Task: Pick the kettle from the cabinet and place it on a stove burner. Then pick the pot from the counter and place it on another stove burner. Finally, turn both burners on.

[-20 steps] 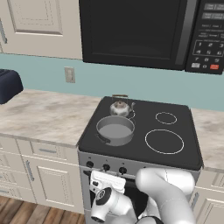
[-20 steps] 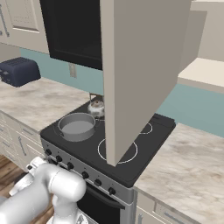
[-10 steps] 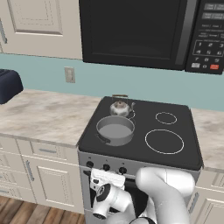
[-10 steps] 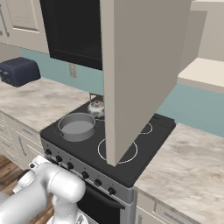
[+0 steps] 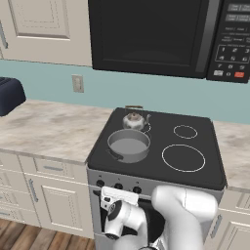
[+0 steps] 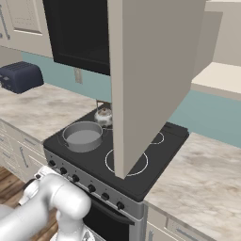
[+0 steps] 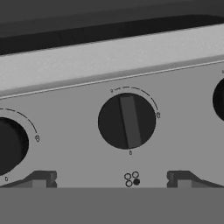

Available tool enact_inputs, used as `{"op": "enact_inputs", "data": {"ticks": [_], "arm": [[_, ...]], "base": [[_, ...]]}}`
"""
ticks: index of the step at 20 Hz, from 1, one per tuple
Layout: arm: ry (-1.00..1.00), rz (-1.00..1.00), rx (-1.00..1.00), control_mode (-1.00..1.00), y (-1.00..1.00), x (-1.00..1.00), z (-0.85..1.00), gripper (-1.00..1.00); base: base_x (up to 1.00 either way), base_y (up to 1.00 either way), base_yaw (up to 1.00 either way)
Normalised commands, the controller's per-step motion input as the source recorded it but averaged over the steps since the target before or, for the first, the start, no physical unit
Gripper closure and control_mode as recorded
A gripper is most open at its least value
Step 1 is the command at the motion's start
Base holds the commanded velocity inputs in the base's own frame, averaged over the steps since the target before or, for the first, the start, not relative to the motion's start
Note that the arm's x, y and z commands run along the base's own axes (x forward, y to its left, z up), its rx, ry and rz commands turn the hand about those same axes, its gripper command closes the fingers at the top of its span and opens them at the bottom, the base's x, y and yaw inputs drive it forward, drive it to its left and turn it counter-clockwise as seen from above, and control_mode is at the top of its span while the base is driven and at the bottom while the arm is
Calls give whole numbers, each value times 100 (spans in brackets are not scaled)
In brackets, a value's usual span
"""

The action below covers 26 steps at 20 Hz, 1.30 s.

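Facing a stove knob (image 7: 127,121), the pincer (image 7: 109,178) gapes wide.

A long counter (image 5: 53,129) of beige-and-grey marbled stone runs along the wall, broken in the middle by a flat black glass cooktop (image 5: 161,146) marked with thin white burner circles. On the cooktop's left side, a wide grey pot (image 5: 128,145) sits at the front, and a small shiny kettle (image 5: 134,118) stands just behind it at the back. The two right-hand burners, a large circle (image 5: 183,157) in front and a small one (image 5: 185,131) behind, are bare. Far to the left on the counter rests a dark blue toaster (image 6: 20,76).
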Motion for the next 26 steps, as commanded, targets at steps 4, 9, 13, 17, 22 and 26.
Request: {"op": "enact_inputs", "data": {"ticks": [4,9,13,17,22,26], "arm": [[1,4,0,-100,4,15,-18,-100],[0,4,0,-100,5,13,-19,-100],[0,3,0,-100,5,16,-17,-100],[1,3,0,-100,4,18,-13,-100],[1,2,0,-100,3,14,-13,-100],[4,2,0,-100,7,17,-26,100]], "base": [[0,0,0],[0,0,0],[0,0,0],[0,0,0],[0,0,0],[0,0,0]]}}
